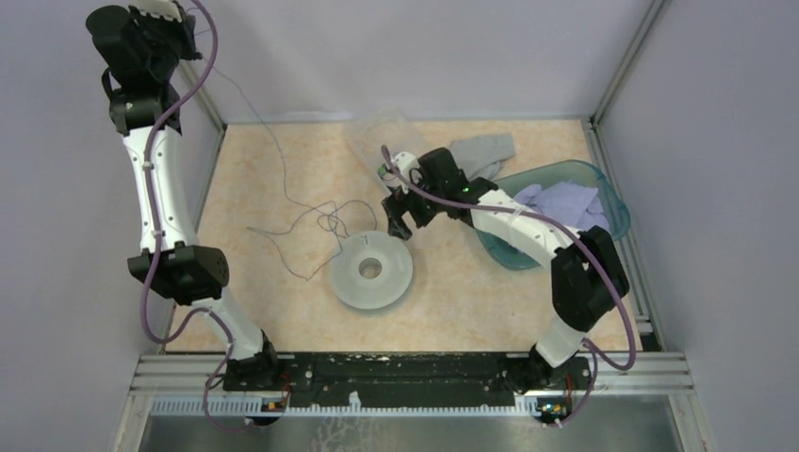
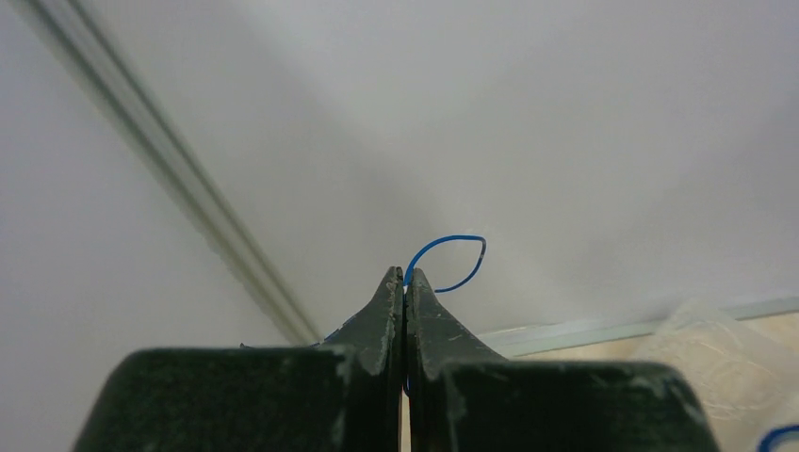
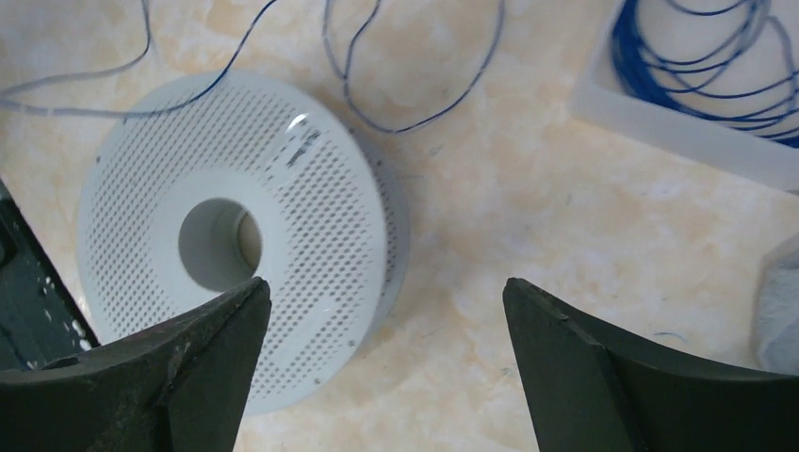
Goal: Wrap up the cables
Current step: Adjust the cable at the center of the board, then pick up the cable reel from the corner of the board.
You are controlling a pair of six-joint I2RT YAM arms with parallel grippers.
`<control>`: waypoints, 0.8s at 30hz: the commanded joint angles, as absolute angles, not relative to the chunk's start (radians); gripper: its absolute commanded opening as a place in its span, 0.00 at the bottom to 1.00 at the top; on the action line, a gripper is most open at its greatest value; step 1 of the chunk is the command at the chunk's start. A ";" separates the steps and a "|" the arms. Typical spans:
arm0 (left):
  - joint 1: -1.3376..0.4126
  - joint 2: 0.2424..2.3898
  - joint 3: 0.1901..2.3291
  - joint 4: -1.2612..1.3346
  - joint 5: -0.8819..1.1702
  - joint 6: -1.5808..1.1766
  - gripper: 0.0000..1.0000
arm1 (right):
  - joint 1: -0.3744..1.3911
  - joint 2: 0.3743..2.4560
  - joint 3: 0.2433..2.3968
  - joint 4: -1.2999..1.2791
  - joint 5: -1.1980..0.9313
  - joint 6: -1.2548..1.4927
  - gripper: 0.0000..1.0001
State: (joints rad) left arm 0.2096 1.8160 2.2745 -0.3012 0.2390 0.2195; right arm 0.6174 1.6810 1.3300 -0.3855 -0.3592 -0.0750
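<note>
**Cable still loose, winding not begun**

The left gripper point(image 2: 405, 273) is raised high by the back wall. Its jaws are pressed shut on a thin wire end that loops out past the tips. From above, that looks like the cable point(image 3: 415, 128), which runs down to the table and lies in slack curls just beyond the spool point(image 1: 370, 270), one strand crossing its rim. None of it appears wound on.

The right gripper point(image 3: 382, 292) hovers over the spool's edge with jaws spread wide and nothing between them.

I'd say this is the start of wrapping. The right gripper probably has to pinch the slack near the spool and lead it round without tangling the curls.
</note>
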 commanded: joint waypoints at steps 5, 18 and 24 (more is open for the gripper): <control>0.180 1.750 2.149 -0.290 0.514 0.109 0.00 | 0.815 1.633 1.244 -0.314 -0.124 -0.138 0.97; 0.102 1.660 1.974 -0.272 0.580 0.157 0.00 | 0.908 1.758 1.276 -0.305 -0.020 -0.161 0.99; 0.045 1.619 1.905 -0.273 0.578 0.215 0.00 | 0.920 1.814 1.306 -0.313 0.003 -0.162 0.97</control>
